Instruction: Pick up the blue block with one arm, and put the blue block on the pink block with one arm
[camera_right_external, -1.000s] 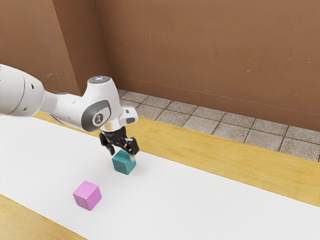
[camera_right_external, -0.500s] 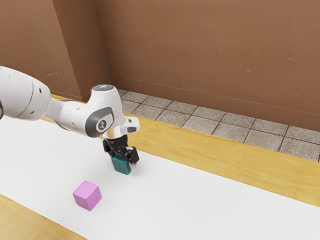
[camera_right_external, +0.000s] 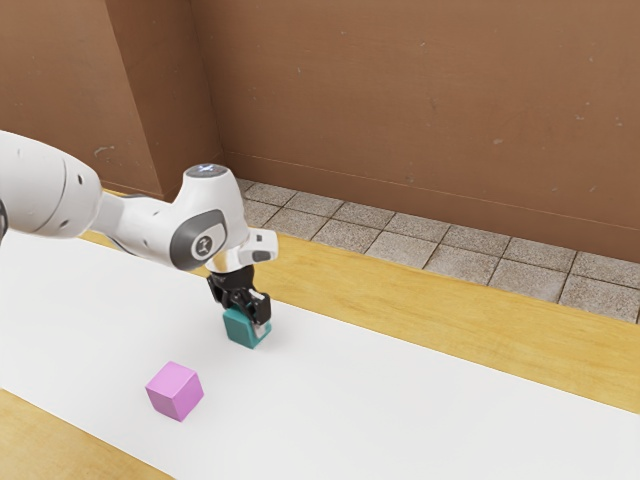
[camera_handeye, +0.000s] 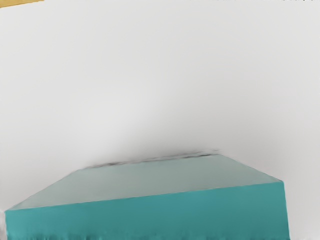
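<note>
On the white table (camera_right_external: 400, 400), in the exterior view, the gripper (camera_right_external: 246, 318) grips the blue block (camera_right_external: 245, 332), its fingers closed narrowly on two sides. The pink block (camera_right_external: 174, 390) lies apart, toward the exterior view's left. In the wrist view, the blue block (camera_handeye: 150, 205) is just under the hand.

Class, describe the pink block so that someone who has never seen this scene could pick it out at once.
Start at the white tabletop crossing the exterior view. Near its front edge, toward that view's left, sits the pink block. It is the only pink cube and stands alone, apart from the blue block clasped in the gripper farther back.
</note>
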